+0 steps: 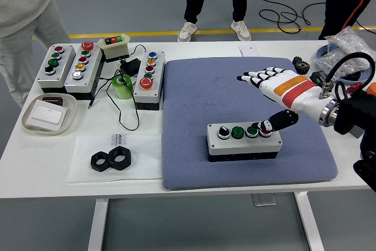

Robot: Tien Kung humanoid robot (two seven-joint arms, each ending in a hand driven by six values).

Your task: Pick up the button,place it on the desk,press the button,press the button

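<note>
A white button box (244, 141) with a black knob, two green buttons and a red button lies on the blue-grey mat (235, 86) near its front edge. My right hand (276, 95) hovers above the box's right end, fingers spread and holding nothing. Its thumb tip (268, 125) points left, well above the box, touching no button. The left arm is out of view.
Three more button boxes (148, 79) stand at the back left with cables and a green tape roll (123, 86). Two black nuts (110, 159) lie front left, a tray (48, 114) at the left. Bags and parts sit far right. People stand beyond the table.
</note>
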